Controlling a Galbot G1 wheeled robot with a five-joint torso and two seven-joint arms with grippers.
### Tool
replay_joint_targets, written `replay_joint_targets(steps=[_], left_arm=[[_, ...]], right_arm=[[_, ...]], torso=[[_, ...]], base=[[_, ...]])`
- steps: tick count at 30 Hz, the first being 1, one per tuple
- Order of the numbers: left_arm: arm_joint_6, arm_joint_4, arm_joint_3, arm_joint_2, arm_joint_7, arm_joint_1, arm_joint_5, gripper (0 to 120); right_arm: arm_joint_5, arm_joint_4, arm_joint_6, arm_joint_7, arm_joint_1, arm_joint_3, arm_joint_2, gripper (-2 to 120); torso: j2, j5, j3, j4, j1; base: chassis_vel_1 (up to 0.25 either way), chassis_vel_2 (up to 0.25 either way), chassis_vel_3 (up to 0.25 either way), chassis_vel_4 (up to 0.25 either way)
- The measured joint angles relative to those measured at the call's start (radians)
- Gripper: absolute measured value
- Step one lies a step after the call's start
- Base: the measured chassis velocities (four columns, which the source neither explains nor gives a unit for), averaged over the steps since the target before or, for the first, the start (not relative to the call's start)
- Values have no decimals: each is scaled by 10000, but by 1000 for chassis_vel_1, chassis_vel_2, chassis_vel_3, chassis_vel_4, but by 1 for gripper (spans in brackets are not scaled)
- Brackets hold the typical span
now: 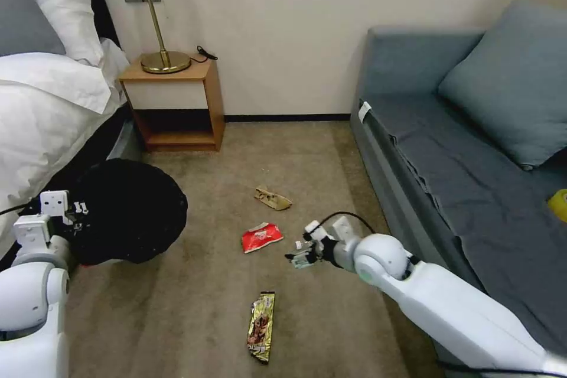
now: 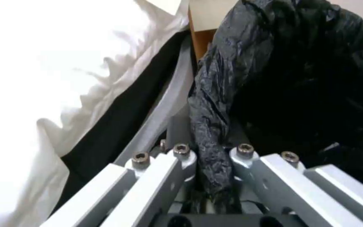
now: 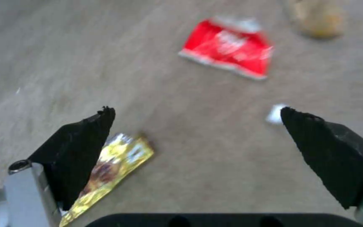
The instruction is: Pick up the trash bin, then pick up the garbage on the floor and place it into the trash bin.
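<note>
Bin step done: my left gripper point(image 2: 211, 176) is clamped on the trash bin point(image 1: 127, 209) liner by the bed, while my right gripper point(image 3: 198, 138), jaws apart, hovers over carpet with red packet point(image 1: 261, 237), gold wrapper point(image 1: 261, 326), tan paper point(image 1: 273, 198) unpicked

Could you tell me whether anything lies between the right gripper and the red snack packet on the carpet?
A small white object does. The right gripper hangs over carpet with its jaws open, and the red snack packet lies just beyond it towards the trash bin, which the left gripper holds by its bag-lined rim.
</note>
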Motion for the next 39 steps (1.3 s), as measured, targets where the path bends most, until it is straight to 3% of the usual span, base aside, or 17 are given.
replay_joint_targets(steps=[9,26,39], left_arm=[[-211,515,-70,217,118,-114,51,4],[-345,442,-159,71,144,-7,37,4],[-378,410,-217,19,153,58,29,4]], right_arm=[[-1122,-1838,330,-629,504,-1791,945,100],[-2058,-3523,732,-1171,666,-2575,2499,100],[-2838,-4642,1081,-1454,550,-2428,2713,100]], torso=[[1,0,0,-1,0],[1,2,-1,-1,0],[1,2,-1,-2,0]], base=[[0,0,0,0],[0,0,0,0],[0,0,0,0]])
